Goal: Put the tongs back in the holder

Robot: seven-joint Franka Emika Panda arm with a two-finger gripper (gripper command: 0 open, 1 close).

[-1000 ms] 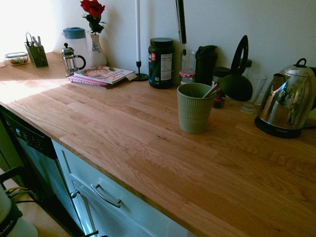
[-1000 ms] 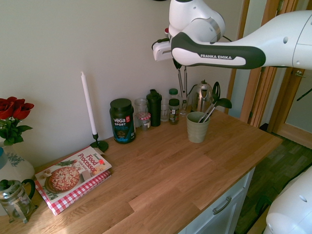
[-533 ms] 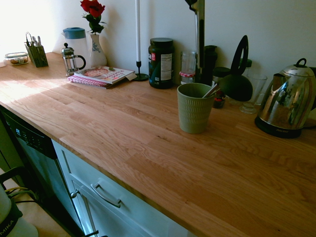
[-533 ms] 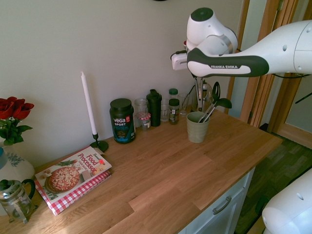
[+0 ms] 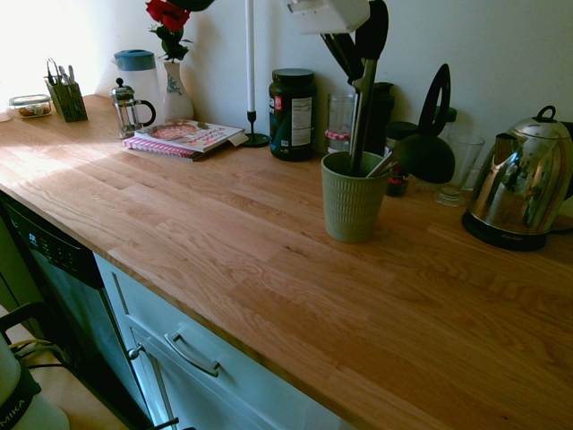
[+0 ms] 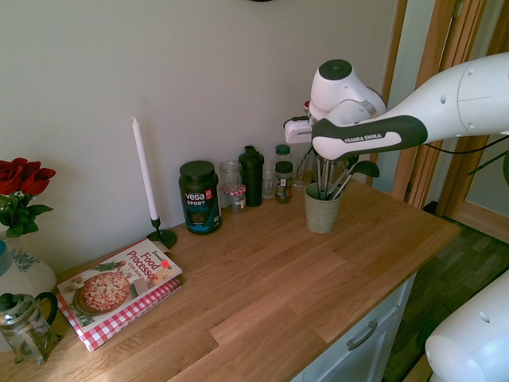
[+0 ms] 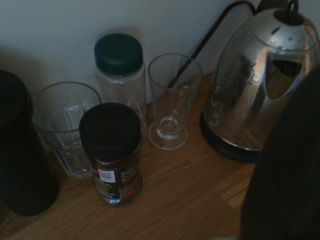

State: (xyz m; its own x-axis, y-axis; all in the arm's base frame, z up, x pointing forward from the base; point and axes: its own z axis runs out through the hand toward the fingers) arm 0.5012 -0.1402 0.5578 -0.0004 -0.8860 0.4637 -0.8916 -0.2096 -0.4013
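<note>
Tongs (image 5: 358,125) stand near-upright, tips up, handle end down inside holder (image 5: 351,202).

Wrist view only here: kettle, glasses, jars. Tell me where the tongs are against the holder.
Observer: The long silvery tongs stand nearly upright, lower ends inside the sage-green ribbed cup.
Operator: Report the claw.
Observer: The claw is above the cup, closed on the tongs' upper part.
Operator: Say what else is in the cup.
Observer: A thin utensil handle leans out beside the tongs, towards the shiny metal kettle.
</note>
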